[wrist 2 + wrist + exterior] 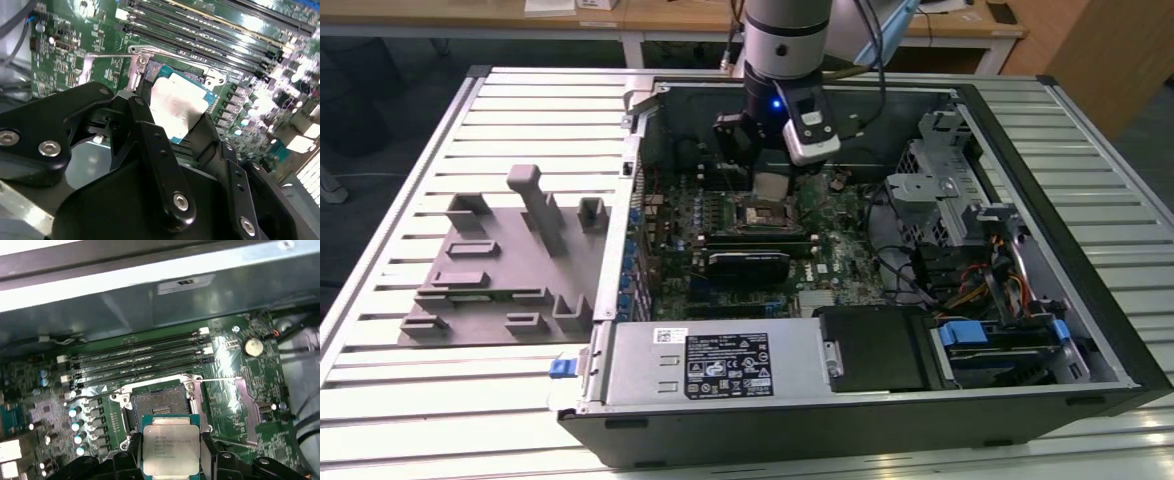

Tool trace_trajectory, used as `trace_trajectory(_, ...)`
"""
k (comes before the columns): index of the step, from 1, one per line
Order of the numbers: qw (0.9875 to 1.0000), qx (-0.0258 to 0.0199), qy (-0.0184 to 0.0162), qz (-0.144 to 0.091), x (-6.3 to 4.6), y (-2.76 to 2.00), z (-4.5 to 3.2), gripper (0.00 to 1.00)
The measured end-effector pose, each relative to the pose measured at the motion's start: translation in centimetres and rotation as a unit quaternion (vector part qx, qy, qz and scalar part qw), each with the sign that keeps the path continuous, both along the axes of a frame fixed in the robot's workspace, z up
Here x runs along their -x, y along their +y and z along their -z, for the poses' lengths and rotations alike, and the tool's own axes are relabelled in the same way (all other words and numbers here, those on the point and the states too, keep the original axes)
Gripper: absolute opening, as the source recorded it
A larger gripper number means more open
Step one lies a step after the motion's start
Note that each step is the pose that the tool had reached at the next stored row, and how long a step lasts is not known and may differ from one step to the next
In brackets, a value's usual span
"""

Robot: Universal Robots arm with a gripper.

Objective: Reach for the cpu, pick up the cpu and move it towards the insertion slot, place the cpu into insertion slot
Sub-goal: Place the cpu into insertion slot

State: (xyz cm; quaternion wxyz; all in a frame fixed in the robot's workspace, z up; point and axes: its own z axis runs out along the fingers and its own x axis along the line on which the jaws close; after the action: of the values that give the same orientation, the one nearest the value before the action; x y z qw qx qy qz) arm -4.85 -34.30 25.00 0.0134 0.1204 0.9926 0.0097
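The cpu (170, 444) is a small square chip with a silvery top and a teal rim. My gripper (170, 452) is shut on it, one black finger on each side edge. It hangs just above the insertion slot (156, 407), a silvery-framed socket with a dark centre, and is offset toward one side of it. In the second wrist view the cpu (176, 106) sits between the fingers (144, 97) over the open socket frame (212, 76). In the exterior view my gripper (771, 190) is low inside the computer case, right over the insertion slot (769, 216).
Long black memory slots (135, 362) run beside the socket. A black card (750, 266) lies just in front of it, and the power supply (720, 362) sits at the case front. The grey fixture block (494, 270) stands on the slatted table at the exterior view's left. Drive cages and cables (961, 250) are on the right.
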Motion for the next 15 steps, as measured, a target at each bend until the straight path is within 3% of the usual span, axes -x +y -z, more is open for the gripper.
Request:
trace_trajectory(4, 0.9993, 0.0000, 0.0000, 0.037, 0.00, 0.00, 0.02, 0.54)
trace_trajectory(8, 0.9974, 0.0000, 0.0000, 0.073, 0.00, 0.00, 0.04, 0.54)
trace_trajectory(12, 0.9940, 0.0000, 0.0000, 0.109, 0.00, 0.00, 0.06, 0.54)
trace_trajectory(15, 0.9907, 0.0000, 0.0000, 0.136, 0.00, 0.00, 0.08, 0.54)
